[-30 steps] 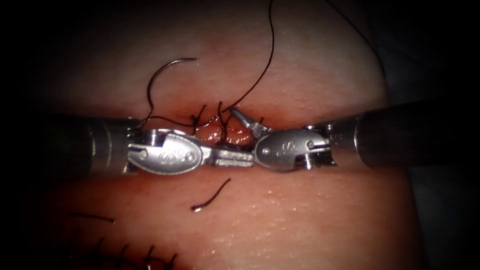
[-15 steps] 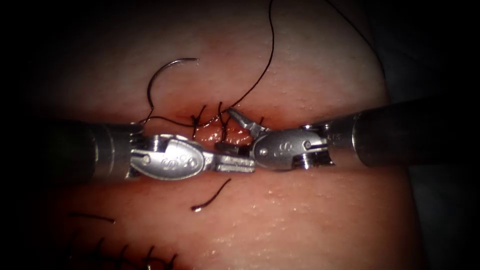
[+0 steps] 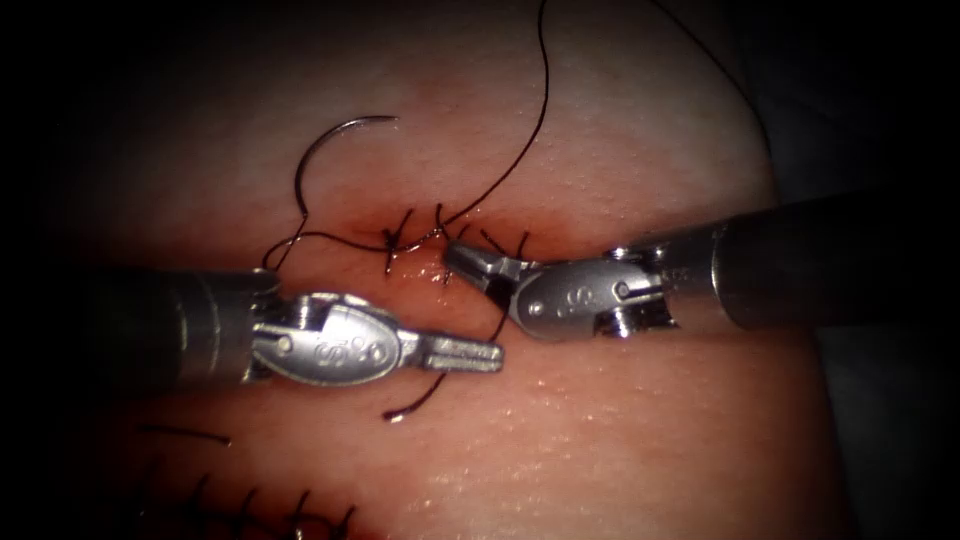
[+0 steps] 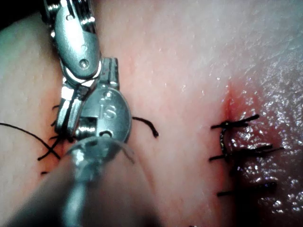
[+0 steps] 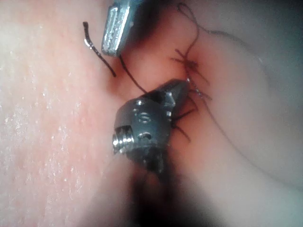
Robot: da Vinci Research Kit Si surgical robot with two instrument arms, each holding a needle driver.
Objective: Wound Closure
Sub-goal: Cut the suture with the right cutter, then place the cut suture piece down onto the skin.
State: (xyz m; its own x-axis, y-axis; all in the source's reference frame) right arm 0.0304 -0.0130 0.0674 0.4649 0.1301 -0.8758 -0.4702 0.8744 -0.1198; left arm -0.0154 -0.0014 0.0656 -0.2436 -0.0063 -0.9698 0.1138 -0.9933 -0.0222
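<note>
Left tool (image 3: pixel 470 353) lying level from 9 o'clock, jaws together, holding a thread tail, tip just below the cut (image 3: pixel 440 262), over a loose thread end (image 3: pixel 420 395). Right tool (image 3: pixel 470 260) reaching in from 3 o'clock, wrist tilted up toward 10 o'clock, jaws together at the stitches (image 3: pixel 410 235); cannot tell whether pinching thread. Needle (image 3: pixel 325 150) free on the tissue (image 3: pixel 600 430) at 11 o'clock of the cut, not in the tissue, unheld. Thread (image 3: pixel 535 110) trailing from the stitches toward 12 o'clock.
</note>
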